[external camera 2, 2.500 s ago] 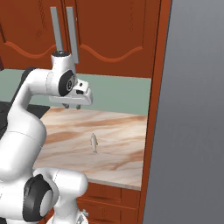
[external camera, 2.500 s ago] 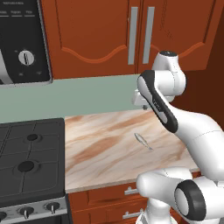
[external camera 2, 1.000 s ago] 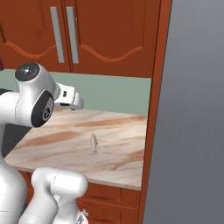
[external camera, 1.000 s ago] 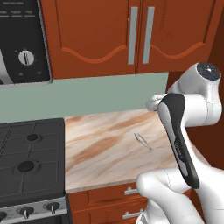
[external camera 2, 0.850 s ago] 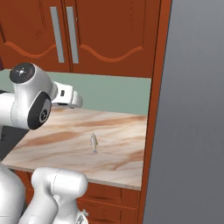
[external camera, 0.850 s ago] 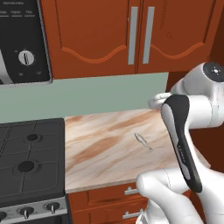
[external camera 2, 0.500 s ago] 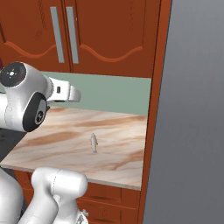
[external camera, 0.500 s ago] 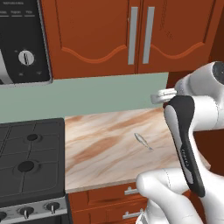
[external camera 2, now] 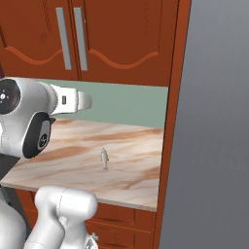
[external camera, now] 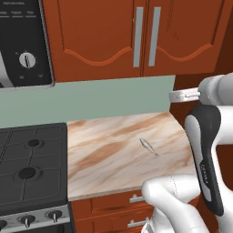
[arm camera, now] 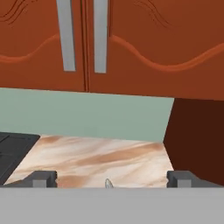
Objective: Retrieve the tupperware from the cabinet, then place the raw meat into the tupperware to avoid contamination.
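Pointing toward the wall, the gripper (arm camera: 111,179) stood with its jaws spread wide and nothing between them, its two dark fingertips (arm camera: 43,178) rising at the lower left and lower right of the hand view with bare counter showing in the gap; that wide, empty stance suited a reach for a handle, I judged, since the first step of the task was not yet done. Just above the bottom edge of that view, between the tips, peeked the pointed end of the raw meat (arm camera: 108,183), and in the left base view the same silvery sliver (external camera: 148,145) lay flat right of centre on the marble countertop (external camera: 104,154), well apart from the hand, which sat at the right edge of the frame; in the right base view it appeared near the middle of the frame (external camera 2: 104,159). Higher up, across the top of the hand view, hung the cabinet (arm camera: 144,39), both doors closed, with its two grey bar handles (arm camera: 100,35) side by side left of centre. The tupperware could not be seen; I took it to be behind those doors, which would explain why the hand faced them and not the meat. At the left of the left base view sat the stove (external camera: 32,168), with a dark appliance (external camera: 22,41) in the upper left corner above it
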